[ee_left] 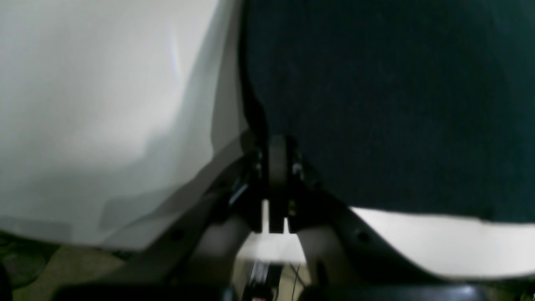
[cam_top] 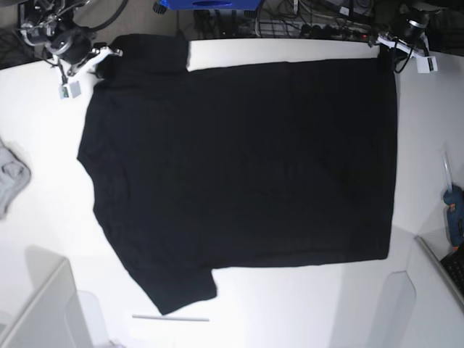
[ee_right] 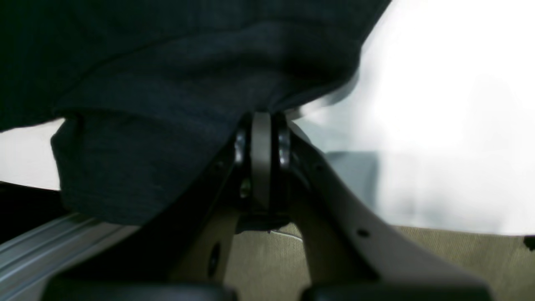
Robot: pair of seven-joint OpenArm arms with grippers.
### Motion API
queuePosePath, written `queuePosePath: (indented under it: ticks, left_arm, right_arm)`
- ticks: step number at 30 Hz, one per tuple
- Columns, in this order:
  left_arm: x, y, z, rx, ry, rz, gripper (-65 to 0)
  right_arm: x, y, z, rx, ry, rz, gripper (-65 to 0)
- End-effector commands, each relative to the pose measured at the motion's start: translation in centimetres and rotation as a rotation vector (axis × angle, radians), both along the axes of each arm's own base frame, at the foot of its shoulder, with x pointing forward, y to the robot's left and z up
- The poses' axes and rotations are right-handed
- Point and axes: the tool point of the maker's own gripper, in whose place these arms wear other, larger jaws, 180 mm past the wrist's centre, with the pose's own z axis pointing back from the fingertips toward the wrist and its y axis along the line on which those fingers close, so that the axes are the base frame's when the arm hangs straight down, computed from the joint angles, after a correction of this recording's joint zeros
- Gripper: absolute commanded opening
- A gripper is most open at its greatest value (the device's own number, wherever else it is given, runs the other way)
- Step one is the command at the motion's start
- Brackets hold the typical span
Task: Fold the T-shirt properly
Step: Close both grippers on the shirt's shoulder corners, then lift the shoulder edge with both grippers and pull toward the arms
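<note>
The black T-shirt (cam_top: 239, 167) lies spread flat on the white table (cam_top: 304, 304), plain side up, with one sleeve toward the bottom left and the other at the top left. My left gripper (cam_top: 388, 54) is at the shirt's far right corner. In the left wrist view the left gripper (ee_left: 277, 140) has its jaws shut on the T-shirt (ee_left: 397, 104) at its edge. My right gripper (cam_top: 101, 58) is at the far left sleeve. The right wrist view shows the right gripper (ee_right: 261, 117) shut on a bunched fold of the T-shirt (ee_right: 167, 83).
A small light-grey cloth (cam_top: 11, 177) lies at the table's left edge. A blue tool (cam_top: 455, 217) rests at the right edge. A thin white strip (cam_top: 170, 317) lies near the front. Clear bins stand at the front left (cam_top: 36, 312) and front right (cam_top: 435, 290).
</note>
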Motion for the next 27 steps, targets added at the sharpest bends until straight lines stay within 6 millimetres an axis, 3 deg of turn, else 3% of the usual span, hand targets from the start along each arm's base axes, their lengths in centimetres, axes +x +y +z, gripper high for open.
queuePosePath:
  ticks: [1,11,20,27]
  left_arm:
    - [0.4,0.3,1.2,0.014,-0.034,-0.013,-65.0]
    - [-0.9,-0.2,1.8,0.029,-0.012,-0.040,-65.0]
    - [-1.3,-0.3,1.9,0.028,-0.006,-0.044,-65.0]
    - [-0.4,-1.5,4.2,0.051,-0.054,-0.098,-65.0]
  right_arm:
    - [0.0,-0.3,0.6,-0.010,-0.023,-0.001,-65.0]
    - [-1.9,-0.2,0.2,-0.008,0.020,-0.002,-65.0]
    - [-1.0,0.4,2.2,-0.041,-0.035,0.020,-65.0]
    - [-0.7,0.3,2.9,-0.060,-0.053,0.028,-65.0]
